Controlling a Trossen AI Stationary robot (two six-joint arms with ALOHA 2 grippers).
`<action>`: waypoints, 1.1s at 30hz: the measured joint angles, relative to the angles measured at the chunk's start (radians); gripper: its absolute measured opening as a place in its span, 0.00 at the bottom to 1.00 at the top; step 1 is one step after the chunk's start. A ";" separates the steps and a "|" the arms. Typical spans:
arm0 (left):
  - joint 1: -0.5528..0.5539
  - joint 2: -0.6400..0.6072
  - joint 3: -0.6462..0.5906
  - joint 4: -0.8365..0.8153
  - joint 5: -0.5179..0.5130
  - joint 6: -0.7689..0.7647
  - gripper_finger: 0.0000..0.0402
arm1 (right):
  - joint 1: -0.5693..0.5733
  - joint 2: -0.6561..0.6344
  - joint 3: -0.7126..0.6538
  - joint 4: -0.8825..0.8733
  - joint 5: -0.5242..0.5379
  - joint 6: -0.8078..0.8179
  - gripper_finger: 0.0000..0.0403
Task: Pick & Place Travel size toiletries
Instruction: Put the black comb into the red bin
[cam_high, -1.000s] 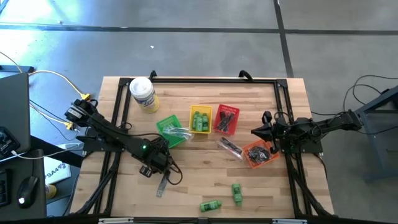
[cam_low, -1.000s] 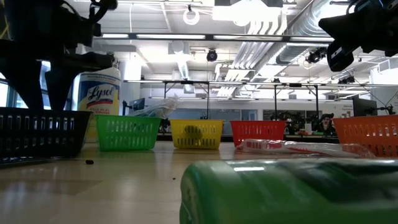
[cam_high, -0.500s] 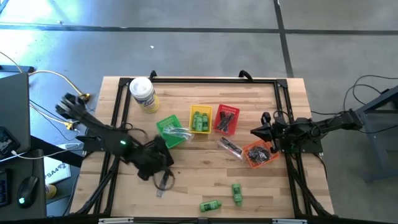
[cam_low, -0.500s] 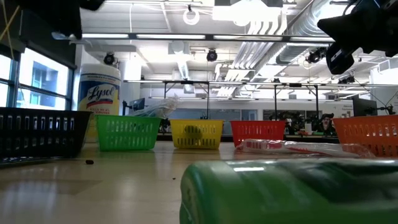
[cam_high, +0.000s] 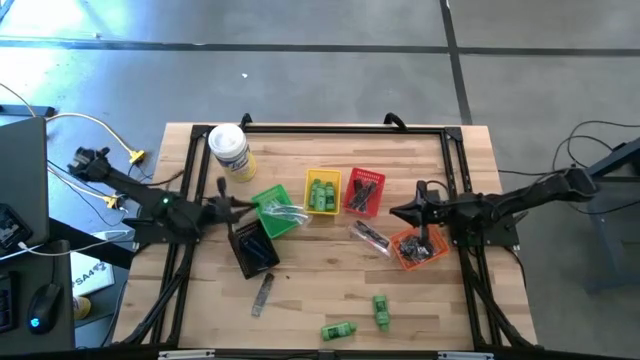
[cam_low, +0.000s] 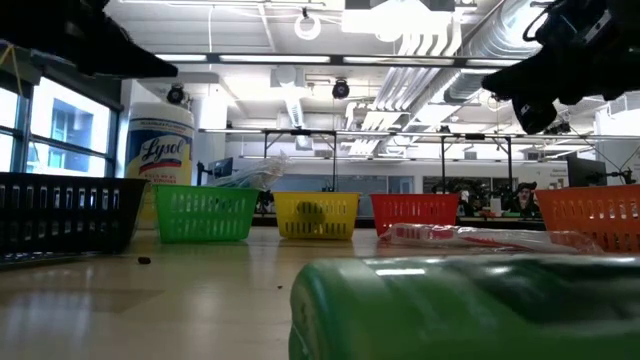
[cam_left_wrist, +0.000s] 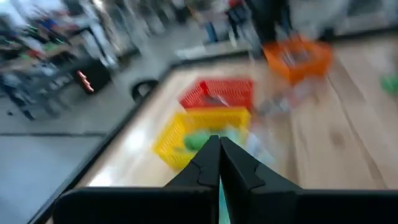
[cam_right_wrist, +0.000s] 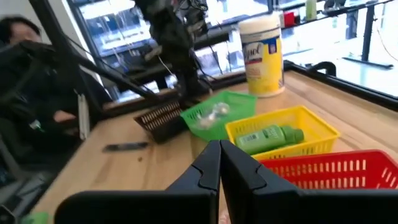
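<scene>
left pincer (cam_high: 222, 203) retracted, closed | black mesh basket (cam_high: 252, 247) uncovered

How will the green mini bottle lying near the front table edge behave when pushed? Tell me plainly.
The green mini bottle lies on its side on the bare wood table, so it will probably roll rather than slide if nudged across its length. It looks like small plastic, so likely light and easily knocked away. Its rounded body may slip between closing fingers unless gripped across the middle.

Left end effector (cam_left_wrist: 219, 155) closed; yellow basket (cam_left_wrist: 186, 134), red basket (cam_left_wrist: 217, 93) ahead, contents possibly green bottle.
</scene>
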 joint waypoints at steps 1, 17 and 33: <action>0.033 -0.031 -0.039 0.063 0.000 0.022 0.00 | 0.000 0.032 0.017 -0.002 0.004 -0.002 0.01; 0.269 -0.059 -0.215 0.293 0.125 0.041 0.00 | 0.026 0.674 0.467 -0.429 0.078 0.136 0.01; 0.269 -0.060 -0.215 0.293 0.132 0.070 0.00 | 0.139 1.036 0.682 -0.638 0.164 0.175 0.01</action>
